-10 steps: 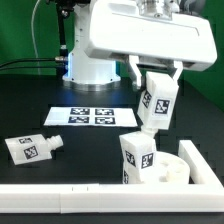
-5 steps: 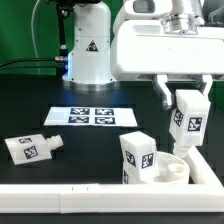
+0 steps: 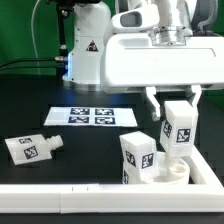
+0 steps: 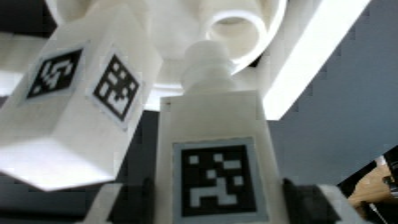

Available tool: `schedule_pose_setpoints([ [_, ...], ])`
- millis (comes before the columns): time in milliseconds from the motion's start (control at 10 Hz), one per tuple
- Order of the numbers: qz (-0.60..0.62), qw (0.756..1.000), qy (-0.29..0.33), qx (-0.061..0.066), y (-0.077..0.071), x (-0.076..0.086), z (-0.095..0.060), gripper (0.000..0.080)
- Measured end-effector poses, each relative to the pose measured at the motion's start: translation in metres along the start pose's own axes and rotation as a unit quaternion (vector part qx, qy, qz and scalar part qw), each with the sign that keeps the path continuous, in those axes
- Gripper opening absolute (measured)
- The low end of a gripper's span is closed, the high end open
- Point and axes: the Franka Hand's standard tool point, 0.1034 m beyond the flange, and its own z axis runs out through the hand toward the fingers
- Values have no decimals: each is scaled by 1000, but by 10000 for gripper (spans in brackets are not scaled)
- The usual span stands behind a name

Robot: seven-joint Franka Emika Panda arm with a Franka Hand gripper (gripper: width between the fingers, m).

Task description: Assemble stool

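Observation:
My gripper (image 3: 172,110) is shut on a white stool leg (image 3: 180,129) with a black-and-white tag and holds it upright just above the round seat (image 3: 172,172) at the exterior view's lower right. One leg (image 3: 137,158) stands upright in the seat beside it. A third leg (image 3: 30,149) lies on the table at the exterior view's left. In the wrist view the held leg (image 4: 217,150) fills the middle, the standing leg (image 4: 80,100) is close beside it, and the seat's round edge (image 4: 240,28) shows beyond.
The marker board (image 3: 93,117) lies flat behind the seat, in front of the arm's base (image 3: 90,55). A long white border rail (image 3: 70,197) runs along the front and up the exterior view's right side (image 3: 200,162).
The gripper carried the held leg toward the exterior view's right, then brought it back a little and lower, upright over the seat next to the standing leg.

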Motion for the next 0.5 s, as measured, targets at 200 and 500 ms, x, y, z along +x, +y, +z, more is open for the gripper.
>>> schedule_pose_setpoints([
  [200,-1,1000,-7,6,-8,-8,5,335],
  [500,-5,1000,-14,9,-14,-16,11,336],
])
